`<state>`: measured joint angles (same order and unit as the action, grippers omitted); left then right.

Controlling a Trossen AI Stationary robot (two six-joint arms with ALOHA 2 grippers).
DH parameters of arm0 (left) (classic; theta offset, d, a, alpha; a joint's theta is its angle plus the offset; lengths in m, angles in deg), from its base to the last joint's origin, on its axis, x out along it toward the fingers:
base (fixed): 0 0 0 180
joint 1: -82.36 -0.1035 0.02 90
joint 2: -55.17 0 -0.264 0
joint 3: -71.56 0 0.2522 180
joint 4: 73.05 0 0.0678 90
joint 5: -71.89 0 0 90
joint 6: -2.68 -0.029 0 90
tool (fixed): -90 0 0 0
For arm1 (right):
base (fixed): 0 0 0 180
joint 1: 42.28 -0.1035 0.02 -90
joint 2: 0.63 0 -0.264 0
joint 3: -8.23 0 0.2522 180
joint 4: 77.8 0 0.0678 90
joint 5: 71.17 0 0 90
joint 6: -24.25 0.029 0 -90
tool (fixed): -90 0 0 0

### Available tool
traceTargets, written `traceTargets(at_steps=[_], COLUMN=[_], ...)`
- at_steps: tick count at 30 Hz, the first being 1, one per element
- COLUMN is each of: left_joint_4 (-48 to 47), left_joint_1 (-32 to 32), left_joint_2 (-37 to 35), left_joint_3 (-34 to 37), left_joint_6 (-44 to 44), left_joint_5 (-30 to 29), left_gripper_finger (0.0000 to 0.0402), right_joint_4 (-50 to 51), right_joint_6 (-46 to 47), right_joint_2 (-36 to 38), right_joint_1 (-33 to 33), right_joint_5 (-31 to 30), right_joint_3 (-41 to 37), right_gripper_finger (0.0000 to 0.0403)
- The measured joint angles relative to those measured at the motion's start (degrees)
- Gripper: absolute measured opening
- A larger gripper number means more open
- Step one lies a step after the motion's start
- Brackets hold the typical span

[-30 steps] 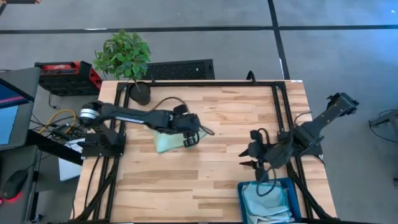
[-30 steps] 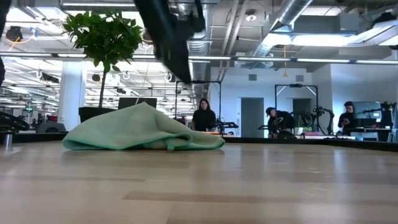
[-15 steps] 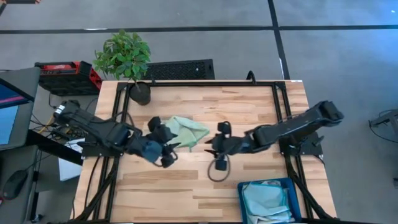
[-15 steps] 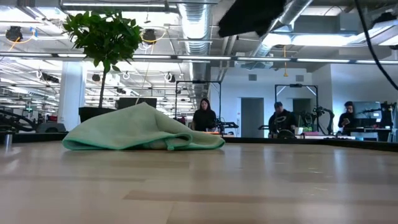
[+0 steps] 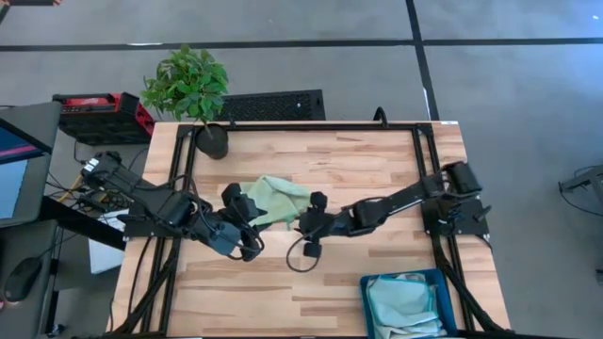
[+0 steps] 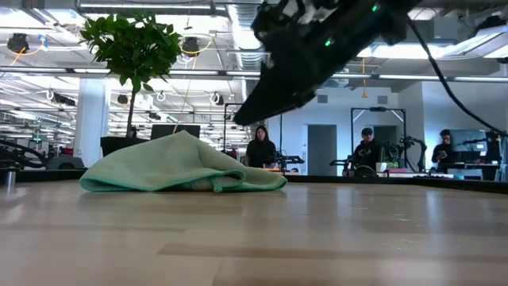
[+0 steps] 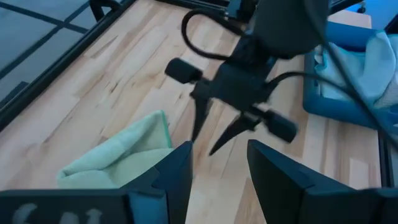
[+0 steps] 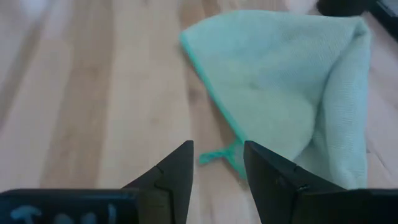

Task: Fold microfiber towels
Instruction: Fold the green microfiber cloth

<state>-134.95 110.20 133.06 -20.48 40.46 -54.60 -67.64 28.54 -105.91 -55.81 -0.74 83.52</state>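
Both pincers gape — flanking the green towel (image 5: 279,201) (crumpled).

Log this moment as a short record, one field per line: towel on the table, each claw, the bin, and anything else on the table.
towel on table: light green towel, crumpled in a loose heap, not yet folded
left claw: left claw, open, empty, just beside the heap's near-left edge
right claw: right claw, open, empty, at the heap's right edge, pointed at it
bin: blue bin at the table's near-right corner, holding pale towels
other: potted plant at the far-left corner
background: people in the room beyond
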Motion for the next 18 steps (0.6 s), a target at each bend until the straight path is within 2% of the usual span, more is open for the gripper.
traceTargets(at_steps=[6, 11, 18], left_joint_4=[0.0, 0.0, 0.0], left_joint_1=[0.0, 0.0, 0.0], left_joint_2=[0.0, 0.0, 0.0], left_joint_3=[0.0, 0.0, 0.0], left_joint_6=[0.0, 0.0, 0.0], left_joint_5=[0.0, 0.0, 0.1], left_gripper_finger=[0.0145, 0.0145, 0.0145], right_joint_4=[-4.2, -4.5, -3.4], right_joint_6=[3.4, -1.4, -1.8], right_joint_2=[-5.3, -7.6, -7.6], right_joint_1=[2.7, 3.7, 4.6], right_joint_5=[-1.2, -1.1, -1.1], right_joint_3=[0.7, 1.7, 1.7], right_gripper_finger=[0.0164, 0.0164, 0.0164])
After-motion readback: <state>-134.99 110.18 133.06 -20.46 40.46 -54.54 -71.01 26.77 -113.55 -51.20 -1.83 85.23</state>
